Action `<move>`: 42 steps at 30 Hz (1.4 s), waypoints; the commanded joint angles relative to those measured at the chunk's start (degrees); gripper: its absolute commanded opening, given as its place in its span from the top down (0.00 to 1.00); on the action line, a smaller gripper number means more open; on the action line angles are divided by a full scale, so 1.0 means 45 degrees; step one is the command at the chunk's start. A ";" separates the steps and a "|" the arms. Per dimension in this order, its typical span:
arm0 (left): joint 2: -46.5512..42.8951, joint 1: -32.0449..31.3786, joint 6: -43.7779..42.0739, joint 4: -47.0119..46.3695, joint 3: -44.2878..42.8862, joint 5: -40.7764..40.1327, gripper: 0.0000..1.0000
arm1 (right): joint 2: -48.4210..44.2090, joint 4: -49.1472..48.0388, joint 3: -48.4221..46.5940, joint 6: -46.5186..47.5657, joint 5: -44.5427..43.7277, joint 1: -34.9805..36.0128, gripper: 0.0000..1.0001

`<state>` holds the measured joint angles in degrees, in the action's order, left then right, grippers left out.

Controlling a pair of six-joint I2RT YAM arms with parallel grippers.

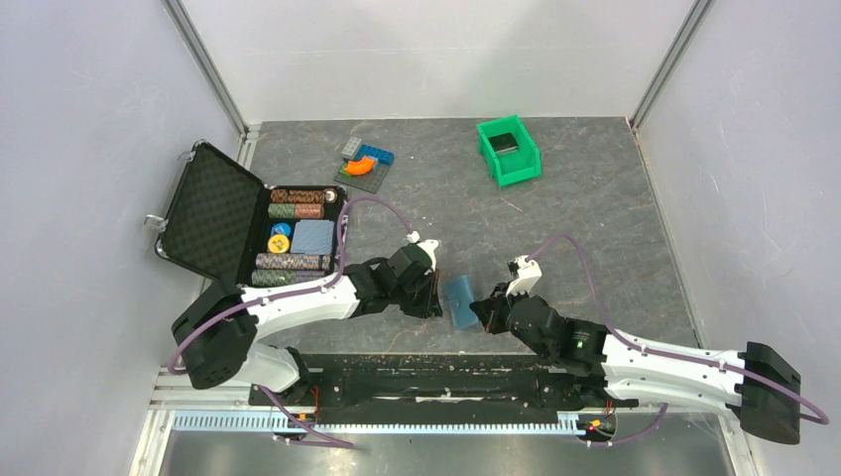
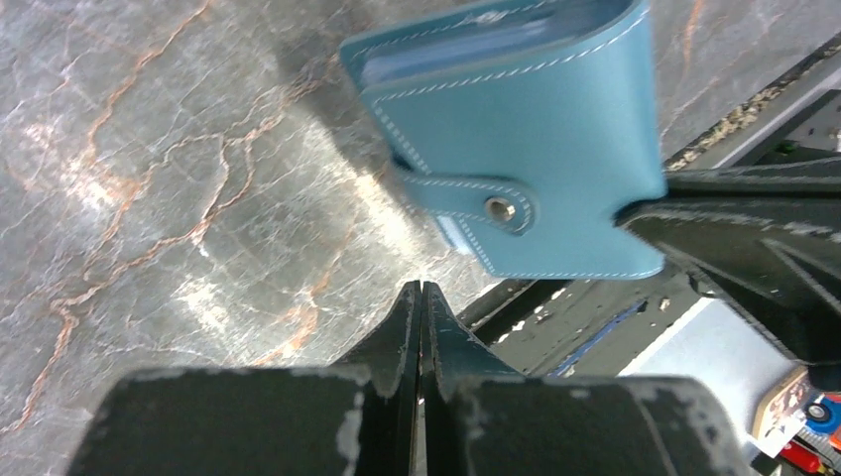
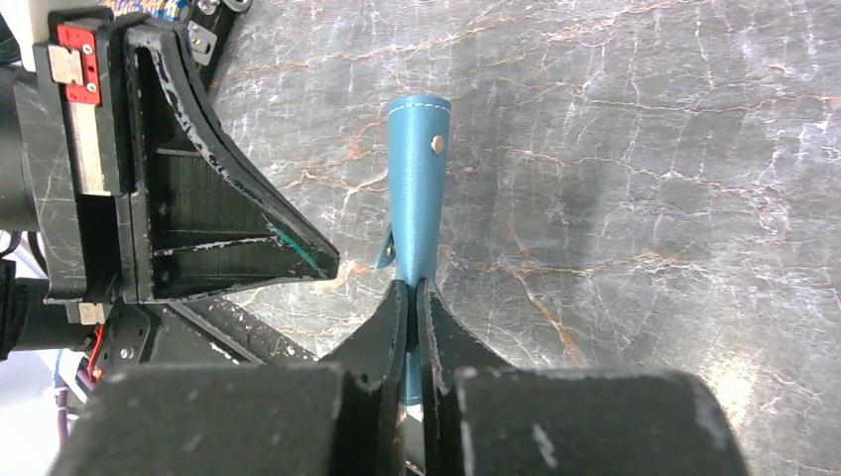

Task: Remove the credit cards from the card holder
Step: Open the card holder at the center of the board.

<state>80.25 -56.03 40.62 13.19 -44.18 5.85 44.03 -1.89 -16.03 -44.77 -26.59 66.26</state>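
Note:
The card holder [image 1: 460, 300], a teal-blue wallet, hangs closed just above the table between the two arms. Its strap [image 2: 466, 195] is unsnapped. My right gripper [image 3: 412, 288] is shut on the card holder's [image 3: 417, 178] lower edge and holds it edge-on. My left gripper [image 2: 420, 288] is shut with nothing between its fingers, and its tips sit just short of the strap on the card holder [image 2: 540, 129]. From above, the left gripper [image 1: 433, 297] stands on the wallet's left and the right gripper [image 1: 483, 310] on its right. The credit cards are hidden.
An open black foam-lined case [image 1: 213, 213] with poker chips lies at the left. A green bin [image 1: 529, 159] with a dark flat object in it stands at the back. Coloured blocks [image 1: 363, 163] lie at the back centre. The arms' black base rail [image 1: 436, 382] runs along the near edge.

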 commanded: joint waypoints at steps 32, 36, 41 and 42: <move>0.1328 -0.0024 -0.0643 -0.1444 -0.0679 0.0919 0.46 | 0.0960 -0.1651 -0.0018 -0.0207 0.0914 0.0078 1.00; 0.1322 -0.0029 -0.0695 -0.1339 -0.0580 0.0679 0.53 | 0.0865 -0.1655 0.0124 -0.0192 0.0957 0.0062 1.00; 0.1251 -0.0029 -0.0724 -0.1274 -0.0492 0.0513 0.65 | 0.0774 -0.1696 0.0269 -0.0044 0.0966 0.0070 1.00; 0.1248 -0.0023 -0.0735 -0.1207 -0.0525 0.0476 0.67 | 0.0782 -0.1674 0.0267 -0.0009 0.0954 0.0066 1.00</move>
<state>85.78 -56.01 39.53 8.19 -45.30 10.04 48.64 -5.63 -15.07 -45.39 -22.41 66.28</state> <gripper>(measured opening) 0.368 0.022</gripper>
